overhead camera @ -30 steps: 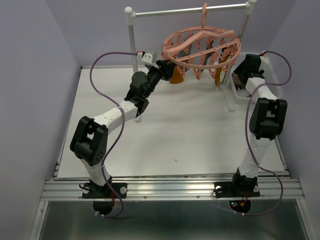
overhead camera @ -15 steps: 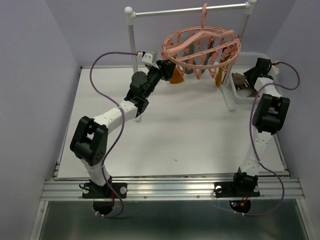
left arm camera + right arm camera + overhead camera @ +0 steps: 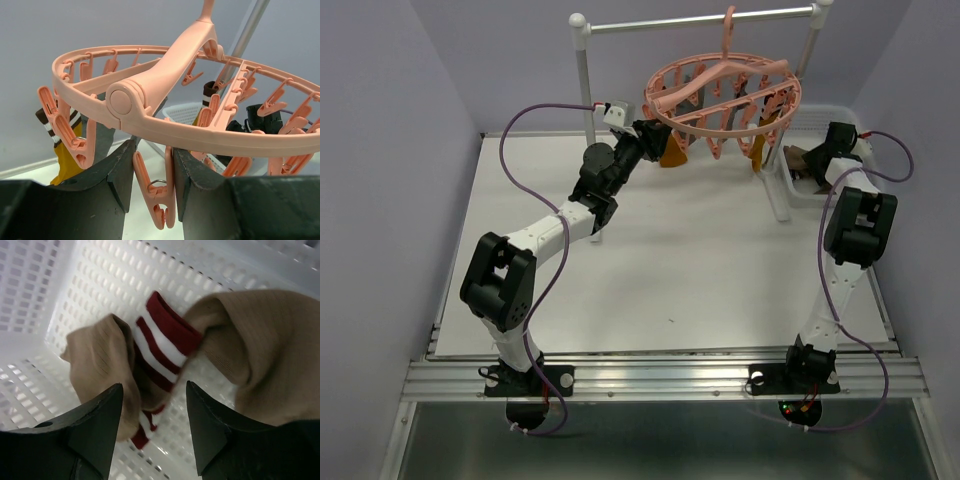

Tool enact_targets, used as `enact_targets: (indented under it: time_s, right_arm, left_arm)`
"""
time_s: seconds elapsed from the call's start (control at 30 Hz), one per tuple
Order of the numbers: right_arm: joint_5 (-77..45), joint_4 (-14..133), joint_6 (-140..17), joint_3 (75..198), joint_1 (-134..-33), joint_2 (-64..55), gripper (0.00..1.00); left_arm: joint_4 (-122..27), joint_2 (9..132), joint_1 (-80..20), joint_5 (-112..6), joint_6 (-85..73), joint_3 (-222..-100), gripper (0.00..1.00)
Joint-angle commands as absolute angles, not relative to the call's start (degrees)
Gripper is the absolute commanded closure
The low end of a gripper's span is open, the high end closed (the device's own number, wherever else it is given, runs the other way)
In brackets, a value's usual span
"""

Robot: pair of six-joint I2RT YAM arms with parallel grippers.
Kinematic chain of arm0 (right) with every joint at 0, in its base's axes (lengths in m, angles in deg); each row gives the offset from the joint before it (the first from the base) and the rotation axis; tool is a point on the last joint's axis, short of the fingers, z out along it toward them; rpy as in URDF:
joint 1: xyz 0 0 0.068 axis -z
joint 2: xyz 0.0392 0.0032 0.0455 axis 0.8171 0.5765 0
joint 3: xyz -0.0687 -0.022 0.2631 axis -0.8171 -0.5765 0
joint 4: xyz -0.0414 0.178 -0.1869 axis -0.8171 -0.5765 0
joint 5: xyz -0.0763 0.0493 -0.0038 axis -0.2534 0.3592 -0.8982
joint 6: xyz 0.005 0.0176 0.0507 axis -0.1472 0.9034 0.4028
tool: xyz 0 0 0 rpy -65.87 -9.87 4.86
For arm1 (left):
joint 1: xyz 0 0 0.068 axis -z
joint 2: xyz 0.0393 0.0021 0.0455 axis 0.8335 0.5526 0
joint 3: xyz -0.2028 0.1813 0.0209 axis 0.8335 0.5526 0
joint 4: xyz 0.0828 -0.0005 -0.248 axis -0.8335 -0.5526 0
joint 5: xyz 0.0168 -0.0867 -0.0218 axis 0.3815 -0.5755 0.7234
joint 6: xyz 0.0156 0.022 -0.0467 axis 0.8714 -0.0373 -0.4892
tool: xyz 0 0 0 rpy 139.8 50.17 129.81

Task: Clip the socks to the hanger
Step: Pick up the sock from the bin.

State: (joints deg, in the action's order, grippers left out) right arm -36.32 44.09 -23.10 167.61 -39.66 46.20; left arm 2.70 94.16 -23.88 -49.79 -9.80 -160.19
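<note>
Table (image 3: 670,260): one, white. Rail stand (image 3: 582,90): one, at the far edge, with white posts. Hanger (image 3: 165,80): one, pink plastic, hooked over the rail; it is likely light and stiff and will probably swing when pushed, so it wants steadying at the ring. Its clips are many and too crowded to count. Basket (image 3: 20,347): one, white mesh, at the far right beside the stand. Socks, loose: at least two tan ones lying in the basket, a left sock (image 3: 100,355) and a right sock (image 3: 260,350), with a red-and-white striped cuff (image 3: 160,340) between them; which sock owns it is unclear. They are judged light, limp and not slippery, best pinched at the thicker cuff, which would leave an edge free for a clip. Socks, hung: two mustard ones visible, one with a brown striped cuff (image 3: 62,157) and one further round the ring (image 3: 757,152); the darker pieces among the clips cannot be counted. Right gripper (image 3: 154,405): fingers part open over the striped cuff, holding nothing. Left gripper (image 3: 153,150): narrowed to the width of one clip (image 3: 155,200), with both fingers seemingly pressed against it under the ring's near edge.
</note>
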Motion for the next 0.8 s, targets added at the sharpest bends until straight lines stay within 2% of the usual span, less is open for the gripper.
enact_targets:
  time_s: [0.0, 0.2, 0.77]
  right_arm:
    - [-38.90, 44.24, -25.49, 164.87, -39.16, 39.24, 0.41]
    - [-38.64, 44.24, -25.93, 162.50, -39.15, 38.01, 0.41]
    - [-36.97, 42.39, -24.35, 167.76, -37.57, 44.33, 0.42]
  left_arm:
    - [5.29, 92.15, -23.67, -50.33, -9.36, -161.02, 1.00]
    - [5.38, 92.32, -23.67, -49.89, -9.80, -161.11, 1.00]
    - [5.47, 92.50, -23.67, -48.57, -9.01, -161.46, 1.00]
